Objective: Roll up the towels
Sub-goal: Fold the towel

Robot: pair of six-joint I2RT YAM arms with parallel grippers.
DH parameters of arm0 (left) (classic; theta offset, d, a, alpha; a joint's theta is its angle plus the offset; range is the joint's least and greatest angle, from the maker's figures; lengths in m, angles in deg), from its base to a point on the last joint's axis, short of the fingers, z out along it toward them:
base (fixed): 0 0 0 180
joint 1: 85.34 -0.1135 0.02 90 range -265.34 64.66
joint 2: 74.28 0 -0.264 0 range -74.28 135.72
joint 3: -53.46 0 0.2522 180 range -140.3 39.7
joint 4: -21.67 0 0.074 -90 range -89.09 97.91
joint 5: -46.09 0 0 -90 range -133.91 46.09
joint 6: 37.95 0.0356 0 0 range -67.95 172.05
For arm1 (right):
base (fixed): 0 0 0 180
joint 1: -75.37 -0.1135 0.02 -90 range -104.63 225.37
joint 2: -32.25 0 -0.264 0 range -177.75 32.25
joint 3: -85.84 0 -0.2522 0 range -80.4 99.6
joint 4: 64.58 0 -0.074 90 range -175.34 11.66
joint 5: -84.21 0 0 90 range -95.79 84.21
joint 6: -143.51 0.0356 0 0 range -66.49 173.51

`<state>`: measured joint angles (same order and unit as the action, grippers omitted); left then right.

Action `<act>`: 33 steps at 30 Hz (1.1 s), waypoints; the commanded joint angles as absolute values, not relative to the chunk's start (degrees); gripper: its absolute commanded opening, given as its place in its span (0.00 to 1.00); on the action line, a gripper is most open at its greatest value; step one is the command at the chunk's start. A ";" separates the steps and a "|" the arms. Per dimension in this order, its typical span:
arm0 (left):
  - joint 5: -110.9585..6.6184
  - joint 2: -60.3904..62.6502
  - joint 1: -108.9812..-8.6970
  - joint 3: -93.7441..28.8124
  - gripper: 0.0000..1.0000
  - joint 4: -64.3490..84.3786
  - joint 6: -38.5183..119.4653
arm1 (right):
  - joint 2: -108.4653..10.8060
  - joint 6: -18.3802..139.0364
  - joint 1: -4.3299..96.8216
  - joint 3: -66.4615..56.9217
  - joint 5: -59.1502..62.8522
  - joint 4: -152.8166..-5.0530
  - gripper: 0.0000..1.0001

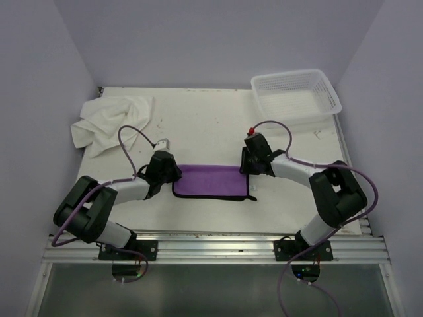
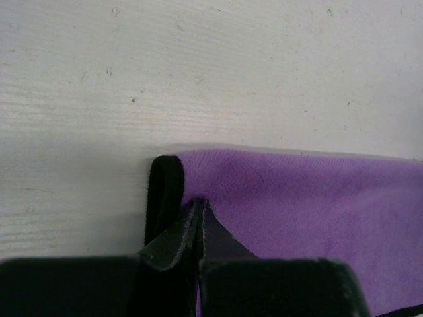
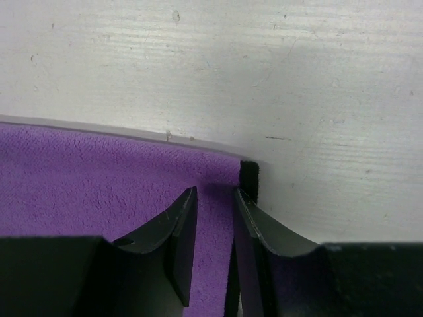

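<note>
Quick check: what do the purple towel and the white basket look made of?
The purple towel looks like soft napped cloth, probably microfibre: matte fuzzy pile close up, with dark edging. The basket looks like white moulded plastic: thin, rigid, perforated walls.

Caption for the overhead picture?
Left gripper and right gripper at opposite ends of the purple towel; white towel crumpled behind.

Robot lab cell, plain lilac walls (image 1: 218, 39), scuffed white table (image 1: 205, 125), aluminium mounting rail (image 1: 218, 246)
</note>
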<state>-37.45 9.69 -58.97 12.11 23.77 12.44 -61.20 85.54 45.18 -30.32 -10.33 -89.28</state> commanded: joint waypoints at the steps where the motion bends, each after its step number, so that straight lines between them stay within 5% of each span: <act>1: -35.29 8.69 -59.59 12.90 0.00 20.74 13.65 | -58.02 84.02 45.67 -30.05 -10.71 -90.99 0.33; 11: -41.27 3.42 -59.50 14.22 0.00 22.68 12.77 | -42.90 80.40 45.75 -25.74 -8.86 -98.87 0.45; 19: -41.98 -1.32 -59.50 14.74 0.00 20.83 13.20 | -36.74 86.02 45.75 -39.26 -8.35 -97.59 0.44; 33: -40.57 -8.27 -59.59 15.88 0.32 15.65 14.35 | -44.03 90.78 45.67 -45.25 -1.92 -86.78 0.44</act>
